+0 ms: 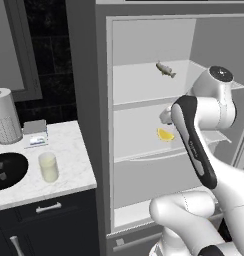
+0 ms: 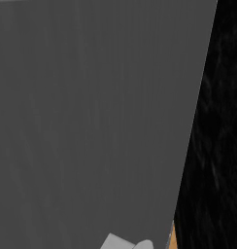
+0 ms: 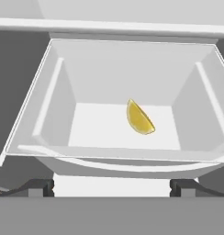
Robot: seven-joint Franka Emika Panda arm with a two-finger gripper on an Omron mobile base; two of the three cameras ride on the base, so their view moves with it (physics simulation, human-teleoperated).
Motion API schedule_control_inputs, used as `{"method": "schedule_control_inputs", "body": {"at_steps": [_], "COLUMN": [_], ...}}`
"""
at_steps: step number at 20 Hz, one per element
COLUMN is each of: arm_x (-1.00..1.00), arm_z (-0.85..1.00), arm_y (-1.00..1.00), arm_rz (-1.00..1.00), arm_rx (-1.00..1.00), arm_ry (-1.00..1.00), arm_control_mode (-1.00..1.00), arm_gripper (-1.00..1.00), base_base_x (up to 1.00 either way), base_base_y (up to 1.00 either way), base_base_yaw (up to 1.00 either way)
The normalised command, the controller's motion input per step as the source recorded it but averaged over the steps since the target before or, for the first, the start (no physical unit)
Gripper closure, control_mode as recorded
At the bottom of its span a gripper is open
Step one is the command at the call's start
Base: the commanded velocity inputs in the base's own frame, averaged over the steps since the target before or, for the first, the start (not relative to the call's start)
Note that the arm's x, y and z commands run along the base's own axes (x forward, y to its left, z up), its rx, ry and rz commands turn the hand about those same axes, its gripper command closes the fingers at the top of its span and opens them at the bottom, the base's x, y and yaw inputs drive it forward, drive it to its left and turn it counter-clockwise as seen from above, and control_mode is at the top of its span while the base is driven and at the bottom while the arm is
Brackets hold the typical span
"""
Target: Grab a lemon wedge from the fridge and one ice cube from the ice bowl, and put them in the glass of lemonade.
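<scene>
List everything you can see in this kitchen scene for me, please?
fridge: one, grey, open, white shelves
lemon wedge: one, yellow, middle fridge shelf
fish: one, grey, upper shelf
glass of lemonade: one, pale yellow, on counter
ice bowl: one, black, left of glass
paper-towel roll: one, white, back of counter
small box: one, grey, behind glass
counter: one, white marble
drawers: navy, below counter
pincer: one, open, before the lemon wedge

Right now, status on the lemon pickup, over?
Tool open, empty, facing into the fridge. Lemon wedge lying on the white shelf ahead, untouched. Nothing between tool and wedge.
</scene>
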Motion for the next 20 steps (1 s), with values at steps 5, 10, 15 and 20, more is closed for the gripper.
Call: {"method": "schedule_control_inputs", "body": {"at_steps": [5, 10, 15, 20], "arm_x": [0.20, 0.12, 0.12, 0.24], "arm_z": [-0.53, -0.54, -0.39, -0.04], "arm_y": [0.00, 0.00, 0.00, -0.13], "arm_rz": [0.00, 0.00, 0.00, 0.00], "arm_rx": [0.00, 0.00, 0.00, 0.00], "arm_ry": [0.00, 0.00, 0.06, 0.09], "arm_control_mode": [-1.00, -1.00, -1.00, -1.00], "arm_gripper": [-1.00, -1.00, -1.00, -1.00], "base_base_x": [0.00, 0.00, 0.00, 0.00], "base_base_y": [0.00, 0.00, 0.00, 0.00], "base_base_yaw": [0.00, 0.00, 0.00, 0.00]}}
